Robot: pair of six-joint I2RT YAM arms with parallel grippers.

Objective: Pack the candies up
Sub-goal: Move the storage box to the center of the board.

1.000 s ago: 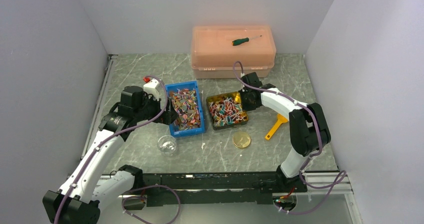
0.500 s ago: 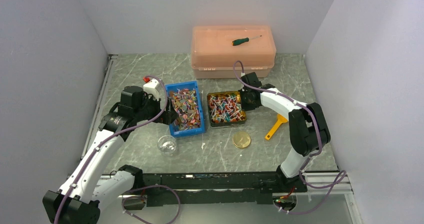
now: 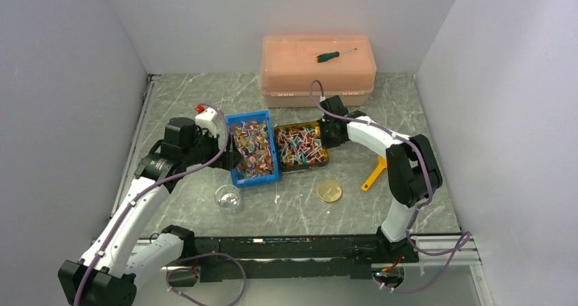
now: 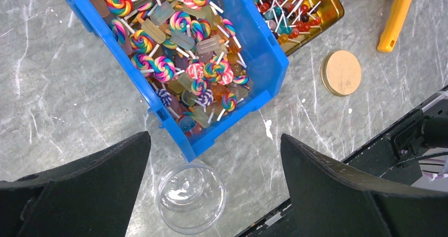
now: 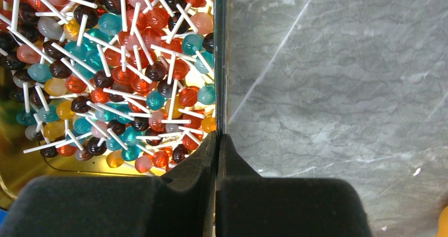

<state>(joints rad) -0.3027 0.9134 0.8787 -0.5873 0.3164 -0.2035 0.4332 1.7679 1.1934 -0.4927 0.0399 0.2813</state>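
Now | right hand (image 5: 217,135) pinching gold tin (image 5: 79,166) rim | left hand (image 4: 214,141) wide | tin beside blue bin (image 4: 264,52)

Right hand (image 3: 324,131) seemingly pinches gold tin (image 3: 290,127) — beside blue bin (image 3: 255,178).

You're looking at a robot test cell in a lab, not a home or a shop. Plain pale walls (image 3: 61,81) box in a grey marble-patterned table (image 3: 191,95) on three sides. The left arm (image 3: 129,217) and right arm (image 3: 382,139) are bolted to a black rail (image 3: 293,246) at its near edge, with purple cables (image 3: 204,254) trailing.
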